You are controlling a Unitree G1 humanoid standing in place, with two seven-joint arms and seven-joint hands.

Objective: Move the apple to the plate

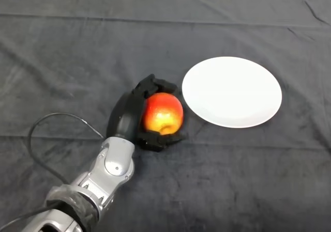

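Red-and-yellow apple (163,113) cupped in the black left hand (129,116), just left of the white plate (231,91).
The fingers (155,83) curl round the apple from the far and near sides, holding it over the dark bench (62,61). To do this well, keep the grip firm, carry it right past the rim, and release only over the plate's middle. The plate holds nothing.

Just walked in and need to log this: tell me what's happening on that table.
The robot's left hand is curled round a red and yellow apple, gripping it from the side. The apple sits just left of a white plate, close to its rim but not on it. The plate holds nothing. Everything rests on a dark cloth.
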